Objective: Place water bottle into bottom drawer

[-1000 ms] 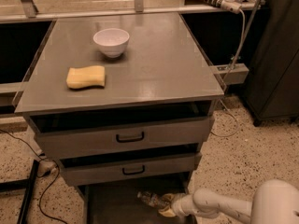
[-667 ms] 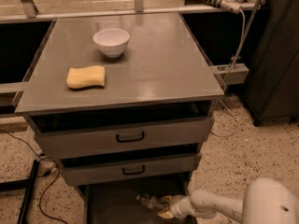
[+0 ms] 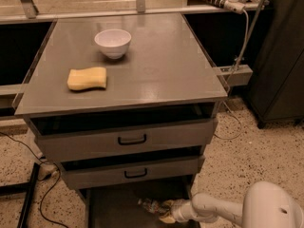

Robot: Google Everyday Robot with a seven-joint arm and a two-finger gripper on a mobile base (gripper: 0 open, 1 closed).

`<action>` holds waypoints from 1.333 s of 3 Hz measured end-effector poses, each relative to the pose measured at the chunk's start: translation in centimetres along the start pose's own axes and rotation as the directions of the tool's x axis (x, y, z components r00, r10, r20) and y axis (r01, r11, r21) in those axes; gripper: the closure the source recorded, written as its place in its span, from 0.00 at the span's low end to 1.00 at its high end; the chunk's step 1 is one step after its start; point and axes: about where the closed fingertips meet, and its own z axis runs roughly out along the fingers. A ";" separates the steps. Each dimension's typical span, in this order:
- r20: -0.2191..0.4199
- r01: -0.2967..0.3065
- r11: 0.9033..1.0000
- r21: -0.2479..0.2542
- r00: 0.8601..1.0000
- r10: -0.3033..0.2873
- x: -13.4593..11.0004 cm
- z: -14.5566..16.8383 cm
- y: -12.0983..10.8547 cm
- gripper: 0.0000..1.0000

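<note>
The water bottle (image 3: 151,205), clear and crinkled with a coloured label band, lies low over the dark floor of the open bottom drawer (image 3: 111,208), at the foot of the cabinet. My gripper (image 3: 167,213) reaches in from the right on its white arm (image 3: 213,210) and is opening at the bottle's right end. The bottle points left, away from the gripper. I cannot tell whether the bottle rests on the drawer floor.
Two grey drawer fronts with black handles (image 3: 132,140) (image 3: 136,174) sit above the open drawer. On the cabinet top are a white bowl (image 3: 113,42) and a yellow sponge (image 3: 87,78). Cables (image 3: 33,156) lie on the floor at left; a dark cabinet (image 3: 280,56) stands at right.
The arm's white body has shifted slightly at the lower right. The gripper and bottle stay in about the same place in the bottom drawer.
</note>
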 end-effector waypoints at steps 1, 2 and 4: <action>0.000 0.000 1.000 0.000 1.000 0.000 0.0 0.0 0.0 0.59; 0.000 0.000 1.000 0.000 1.000 0.000 0.0 0.0 0.0 0.36; 0.000 0.000 1.000 0.000 1.000 0.000 0.0 0.0 0.0 0.00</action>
